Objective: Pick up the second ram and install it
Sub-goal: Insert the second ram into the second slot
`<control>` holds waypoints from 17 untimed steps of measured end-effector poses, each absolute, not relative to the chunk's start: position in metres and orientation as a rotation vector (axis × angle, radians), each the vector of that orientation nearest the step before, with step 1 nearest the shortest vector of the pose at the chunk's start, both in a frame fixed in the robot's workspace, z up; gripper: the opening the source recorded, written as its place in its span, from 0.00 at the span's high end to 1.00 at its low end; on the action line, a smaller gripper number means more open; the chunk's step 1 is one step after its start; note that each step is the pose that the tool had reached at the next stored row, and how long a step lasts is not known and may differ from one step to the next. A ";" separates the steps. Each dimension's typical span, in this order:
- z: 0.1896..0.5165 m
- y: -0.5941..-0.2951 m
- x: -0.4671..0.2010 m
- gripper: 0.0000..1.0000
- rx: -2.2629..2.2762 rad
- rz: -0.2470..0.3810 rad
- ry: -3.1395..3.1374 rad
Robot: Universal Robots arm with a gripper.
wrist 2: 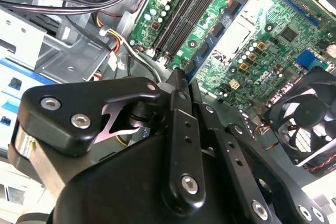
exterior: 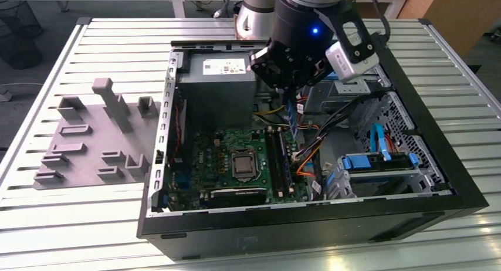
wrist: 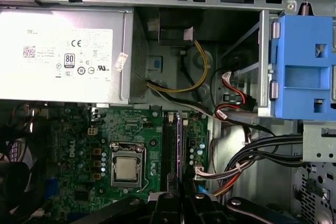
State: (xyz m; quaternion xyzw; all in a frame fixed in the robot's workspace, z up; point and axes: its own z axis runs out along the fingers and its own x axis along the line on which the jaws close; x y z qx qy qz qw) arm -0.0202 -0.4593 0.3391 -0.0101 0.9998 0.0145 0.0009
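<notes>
Ribbed metal slats make up the workbench (exterior: 94,224), and an open desktop computer case (exterior: 313,224) lies on its side in the middle of it. Well off toward the exterior view's left, a grey fixture plate (exterior: 86,139) with slotted upright blocks sits on the slats.

Inside the case the green motherboard (exterior: 215,153) lies flat, a bare processor in its socket (wrist: 127,167) at the centre, and the grey power supply (exterior: 215,83) sits just beyond it. A black fan (wrist 2: 304,124) shows at the board's edge in the second wrist view. Bundled black, yellow and orange cables (wrist: 247,161) run between the board and the metal drive cage with its blue plastic bracket (wrist: 304,69).

The arm reaches down into the case, its gripper (exterior: 290,95) hanging above the black memory slots (exterior: 280,159), which lie beside the socket toward the exterior view's right. The second ram (exterior: 290,115) hangs edge-on from it, a thin bluish strip pointing down toward those slots, its lower end near the board; whether it touches a slot I cannot tell. In the first wrist view the same stick (wrist: 179,153) shows as a narrow edge lined up along the slots. The black fingers (wrist 2: 181,129) are drawn together, clamped on the stick's upper edge.
</notes>
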 end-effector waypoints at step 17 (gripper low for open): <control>0.319 -0.460 -0.022 0.86 -0.048 0.046 3.148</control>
